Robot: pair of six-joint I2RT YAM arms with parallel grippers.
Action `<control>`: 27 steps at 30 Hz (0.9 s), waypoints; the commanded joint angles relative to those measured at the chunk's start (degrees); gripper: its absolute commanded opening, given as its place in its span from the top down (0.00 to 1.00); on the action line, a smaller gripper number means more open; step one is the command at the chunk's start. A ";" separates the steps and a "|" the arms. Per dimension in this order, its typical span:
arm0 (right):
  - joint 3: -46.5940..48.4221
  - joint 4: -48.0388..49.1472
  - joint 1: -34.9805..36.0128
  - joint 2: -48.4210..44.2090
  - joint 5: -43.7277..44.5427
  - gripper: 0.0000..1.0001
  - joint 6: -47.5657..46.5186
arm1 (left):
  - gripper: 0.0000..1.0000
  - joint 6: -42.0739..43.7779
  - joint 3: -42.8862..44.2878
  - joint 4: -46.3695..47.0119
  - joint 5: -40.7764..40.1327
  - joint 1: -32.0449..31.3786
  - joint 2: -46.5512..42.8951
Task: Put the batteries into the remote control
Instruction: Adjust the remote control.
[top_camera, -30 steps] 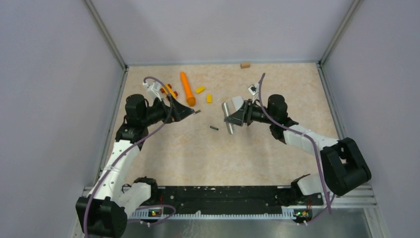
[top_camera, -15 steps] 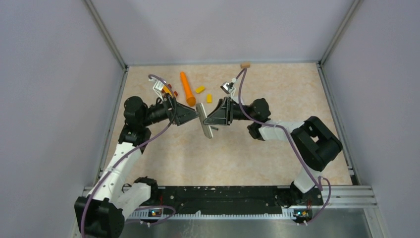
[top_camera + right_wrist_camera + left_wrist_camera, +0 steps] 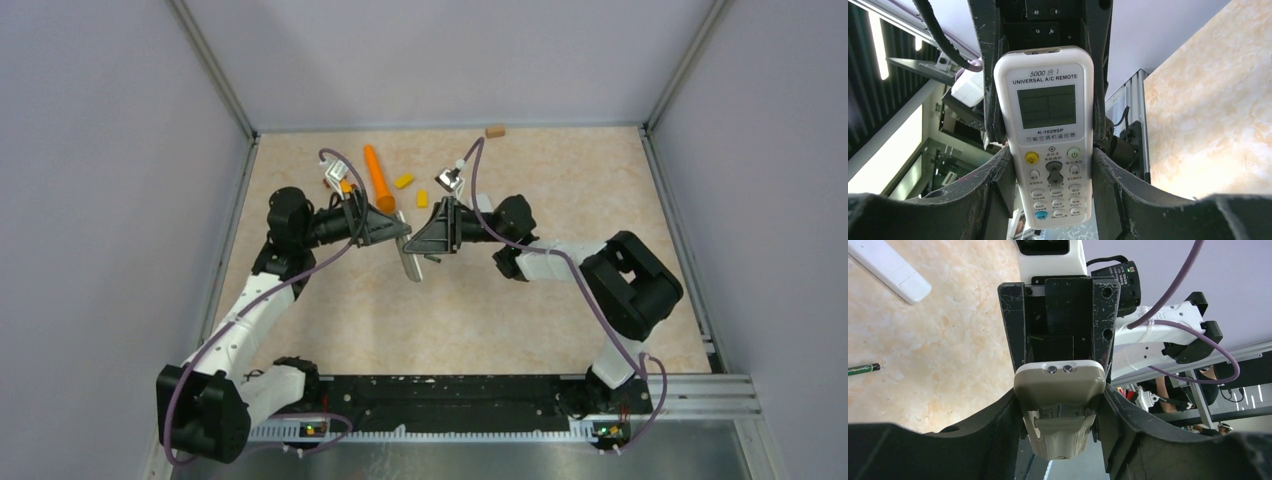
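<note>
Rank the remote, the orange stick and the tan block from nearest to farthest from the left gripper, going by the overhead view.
1. remote: between the fingers of the left gripper.
2. orange stick: just behind it.
3. tan block: back edge, off right.

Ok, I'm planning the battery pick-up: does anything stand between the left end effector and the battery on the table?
Yes: the white rectangular plastic remote control is clamped in the left end effector, the right end effector gripping its other end. The slim dark battery itself lies uncovered.
</note>
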 commanded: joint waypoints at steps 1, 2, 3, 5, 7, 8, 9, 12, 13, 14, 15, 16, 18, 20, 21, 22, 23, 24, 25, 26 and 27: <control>3.00 -2.22 1.00 -0.70 0.04 0.77 -5.53 | 0.81 -0.84 -0.02 0.93 -0.36 -0.21 0.42; 2.77 -3.38 0.99 -1.15 0.71 0.72 -6.57 | 0.90 -0.32 -0.01 -0.07 -0.90 -0.21 0.38; 2.47 -4.99 1.07 -1.95 1.80 0.67 -8.07 | 0.98 0.45 0.18 -1.37 -1.64 -0.21 0.29; 1.79 -11.32 1.00 -4.21 4.82 0.53 -15.06 | 1.00 2.86 1.40 -6.11 -4.99 -0.21 0.12; 1.29 -21.52 1.03 -7.64 9.64 0.40 -23.55 | 1.00 6.08 3.31 -12.77 -9.71 -0.21 0.11; 0.91 -25.99 1.16 -9.72 12.48 0.35 -27.80 | 1.00 7.51 4.37 -17.01 -12.68 -0.21 0.27; 0.61 -30.40 1.41 -11.71 15.38 0.31 -31.73 | 1.00 8.88 5.38 -21.89 -16.41 -0.21 0.42; -0.42 -42.01 4.04 -17.81 28.01 0.22 -42.79 | 1.00 10.31 7.39 -28.43 -24.56 -0.14 1.25; -0.69 -43.54 5.55 -18.88 33.08 0.21 -45.82 | 1.00 9.80 7.53 -28.75 -25.72 -0.13 1.40; -0.77 -44.62 7.21 -19.30 35.72 0.20 -48.61 | 1.00 9.28 7.48 -28.41 -25.94 -0.12 1.53; -0.55 -45.84 8.52 -19.21 37.83 0.20 -50.24 | 1.00 8.42 7.59 -28.25 -26.10 -0.12 1.63; -0.09 -46.99 9.90 -18.74 39.69 0.20 -51.55 | 1.00 7.75 7.67 -28.11 -26.44 -0.12 1.71; 1.46 -49.72 12.52 -17.41 44.37 0.20 -53.71 | 1.00 6.74 7.99 -27.99 -26.98 -0.12 1.74; 2.79 -51.14 14.72 -16.03 47.80 0.20 -55.49 | 1.00 6.27 8.29 -28.33 -27.45 -0.12 1.62; 3.49 -51.99 15.76 -15.30 50.28 0.20 -55.97 | 1.00 6.14 8.43 -28.50 -27.58 -0.12 1.57; 4.16 -52.63 16.40 -14.66 51.72 0.21 -56.26 | 1.00 6.12 8.58 -28.67 -27.73 -0.12 1.38; 4.77 -52.99 16.84 -14.05 52.59 0.22 -56.40 | 1.00 6.19 8.64 -29.00 -27.84 -0.12 1.25; 5.24 -53.25 17.22 -13.52 53.60 0.24 -56.35 | 1.00 6.28 8.76 -29.27 -27.90 -0.12 1.18; 5.62 -53.23 17.43 -13.18 54.45 0.27 -56.19 | 1.00 6.42 8.90 -29.46 -27.76 -0.12 1.13; 5.90 -53.15 17.59 -12.86 54.93 0.31 -55.88 | 1.00 6.45 8.94 -29.76 -27.57 -0.12 1.11; 5.85 -52.66 17.59 -12.89 55.00 0.35 -55.42 | 1.00 6.49 8.96 -29.79 -27.25 -0.12 1.12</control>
